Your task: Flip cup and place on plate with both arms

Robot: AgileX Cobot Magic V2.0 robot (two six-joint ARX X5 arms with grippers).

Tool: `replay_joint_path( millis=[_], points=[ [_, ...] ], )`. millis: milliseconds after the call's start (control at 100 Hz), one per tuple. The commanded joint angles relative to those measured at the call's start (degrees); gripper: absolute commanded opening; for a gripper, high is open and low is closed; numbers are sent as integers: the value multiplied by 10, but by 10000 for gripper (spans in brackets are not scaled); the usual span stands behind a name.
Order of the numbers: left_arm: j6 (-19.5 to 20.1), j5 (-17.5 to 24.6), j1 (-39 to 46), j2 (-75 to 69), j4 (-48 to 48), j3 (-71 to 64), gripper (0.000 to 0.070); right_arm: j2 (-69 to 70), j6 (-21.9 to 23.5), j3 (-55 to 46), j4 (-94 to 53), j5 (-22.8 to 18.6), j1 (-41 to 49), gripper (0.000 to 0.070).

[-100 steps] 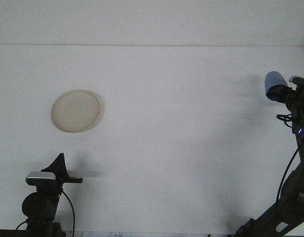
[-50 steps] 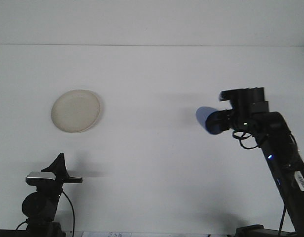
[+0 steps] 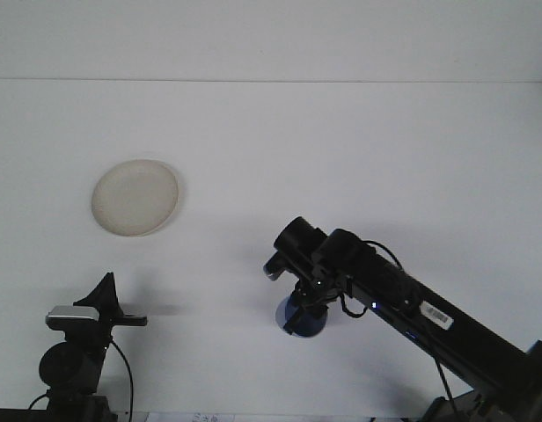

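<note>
One blue cup (image 3: 303, 318) is all I have to move, and I see it low on the counter (image 3: 341, 158), well to the right of the plate (image 3: 135, 197) and nearer to me than the plate is. My right tool (image 3: 299, 309) is down on top of it with the wrist bent over, and the cup is mostly hidden beneath; only a rounded blue edge and a dark patch show. I judge the tool to be closed on the cup, though I cannot see the fingers themselves clearly.

By its look I take the cup for light plastic: stiff enough for a firm squeeze, not fragile, but smooth and likely to slip if held by the very edge. The wall just under the rim seems the safest place to pinch, across its width.

As for which way it points, I cannot tell for certain. The round blue outline suggests its long axis stands roughly upright on the counter, but whether the mouth faces up or down is hidden by the tool.

My left tool (image 3: 110, 294) sits parked below the plate, near the edge closest to me, holding nothing; how far it is open I cannot tell.
</note>
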Motion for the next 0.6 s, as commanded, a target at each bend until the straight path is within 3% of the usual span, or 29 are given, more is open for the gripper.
replay_joint_path(
  millis=[0,250,280,380,420,590],
  points=[
    [8,-3,0,-1,7,-11,16,26,-9,13,-5,4,16,0],
    [9,-3,0,-1,7,-11,15,74,-14,13,-20,17,47,21],
    [9,-3,0,-1,7,-11,15,76,-14,13,-19,17,48,57],
    [8,-3,0,-1,7,-11,16,76,-14,13,-9,17,51,354],
    [8,-3,0,-1,7,-11,15,75,-14,14,-6,17,51,418],
    [9,-3,0,-1,7,-11,16,53,-18,21,10,17,45,431]
  ],
)
